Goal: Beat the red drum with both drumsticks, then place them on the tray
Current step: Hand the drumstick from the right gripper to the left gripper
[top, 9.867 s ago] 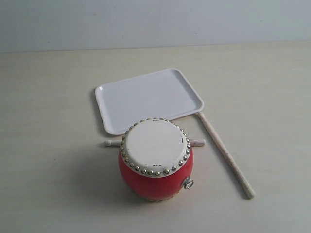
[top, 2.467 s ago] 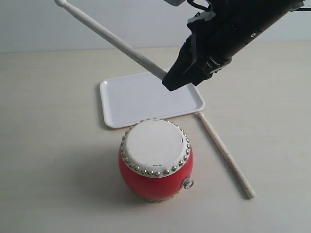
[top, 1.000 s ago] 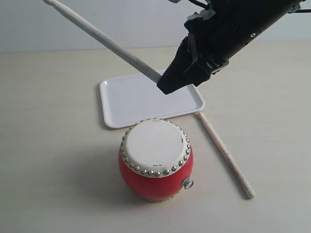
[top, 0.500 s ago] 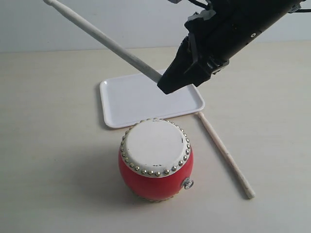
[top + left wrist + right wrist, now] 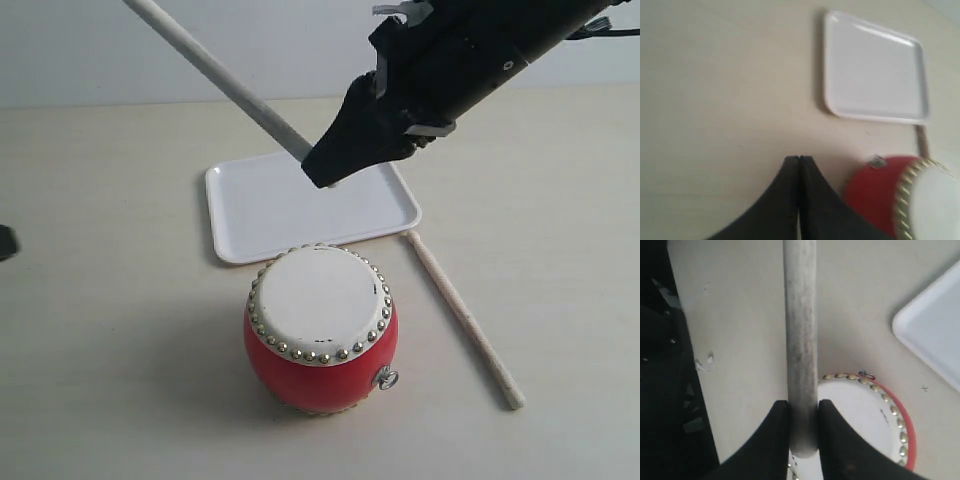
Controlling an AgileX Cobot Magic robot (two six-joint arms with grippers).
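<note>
**One stick raised, one on the table**

The drum (image 5: 320, 350) stands low in the middle of the exterior view, with bare table (image 5: 110, 370) to its left and in front. The tray (image 5: 280, 205) lies just behind it – no strip of tabletop shows between the tray's near rim and the drumhead. On the right, the loose stick (image 5: 465, 318) slants from beside the tray's near right corner toward the lower right, well clear of the drum. Nothing lies in the tray.

The right gripper (image 5: 322, 178) hangs above the tray's middle, pinching the held stick (image 5: 215, 70) near its end. The stick rises to the upper left and runs off the top edge.

Half a second ago the stick's tip was right at the top edge of the frame. The gripper has since shifted a little left, and a dark shape (image 5: 5, 242) has appeared at the left edge (too little of it shows to name it). Drum, tray and loose stick have not moved.

The right wrist view alone shows the grip – the right gripper (image 5: 802, 412) clamps the held stick (image 5: 800, 315) from both sides, with the drum (image 5: 860, 407) beneath and a corner of the tray (image 5: 935, 340) beyond. Only the left wrist view shows the left gripper (image 5: 798, 161), pressed together on nothing above bare table, with the drum (image 5: 870, 187) beside it and the tray (image 5: 872, 70) farther off.
</note>
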